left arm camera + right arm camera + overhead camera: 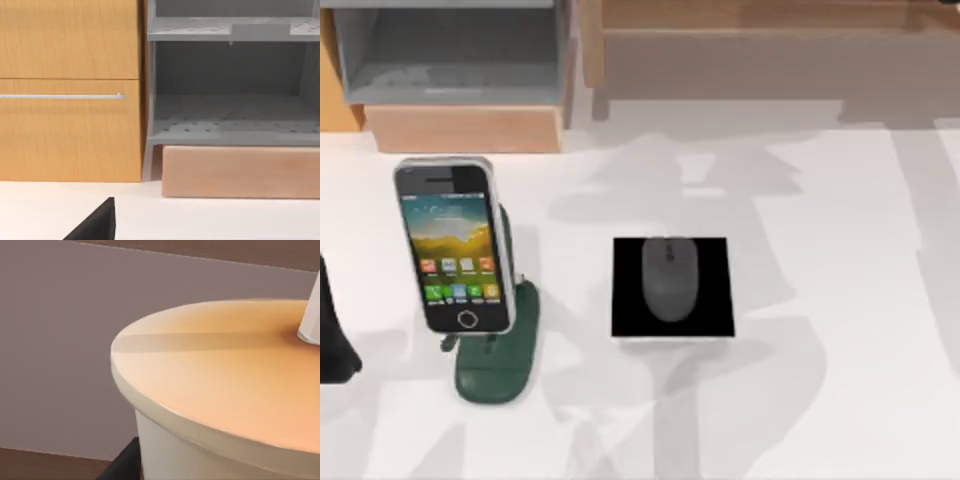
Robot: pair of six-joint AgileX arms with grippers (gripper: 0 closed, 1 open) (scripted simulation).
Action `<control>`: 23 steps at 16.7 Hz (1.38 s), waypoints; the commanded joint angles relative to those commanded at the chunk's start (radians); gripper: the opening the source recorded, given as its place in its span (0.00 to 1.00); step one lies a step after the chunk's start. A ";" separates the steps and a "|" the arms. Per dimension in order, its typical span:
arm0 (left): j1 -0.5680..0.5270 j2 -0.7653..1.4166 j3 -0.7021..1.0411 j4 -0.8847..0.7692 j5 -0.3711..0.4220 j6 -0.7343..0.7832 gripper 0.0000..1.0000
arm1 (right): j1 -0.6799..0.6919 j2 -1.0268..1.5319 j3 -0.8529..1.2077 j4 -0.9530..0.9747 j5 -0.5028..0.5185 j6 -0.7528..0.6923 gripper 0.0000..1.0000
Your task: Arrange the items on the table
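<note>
In the top view, the silver-rimmed smartphone (pixel 454 246) leans on a green stand (pixel 498 350) at left; the dark grey mouse (pixel 669 278) rests on a black square pad (pixel 623 312) mid-frame. My right wrist view shows a round orange-beige furniture top close up; I cannot tell either gripper's grip.

A dark green moulded phone stand (pixel 498 365) and a flat black square mat (pixel 710 290) are seen in front of a wooden shelf unit with grey compartments (pixel 450 60).

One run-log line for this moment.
phone: propped on green stand | mouse: on black pad | round furniture top: close to right wrist camera | left arm: table's left edge
</note>
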 joint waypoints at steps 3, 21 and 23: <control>0.000 0.000 0.000 0.000 0.000 0.000 1.00 | -0.075 0.031 0.133 -0.209 -0.047 0.022 0.00; 0.000 0.000 0.000 0.000 0.000 0.000 1.00 | -0.161 0.083 0.326 -0.456 -0.125 0.111 0.00; 0.000 0.000 0.000 0.000 0.000 0.000 1.00 | -0.161 0.083 0.326 -0.456 -0.125 0.111 0.00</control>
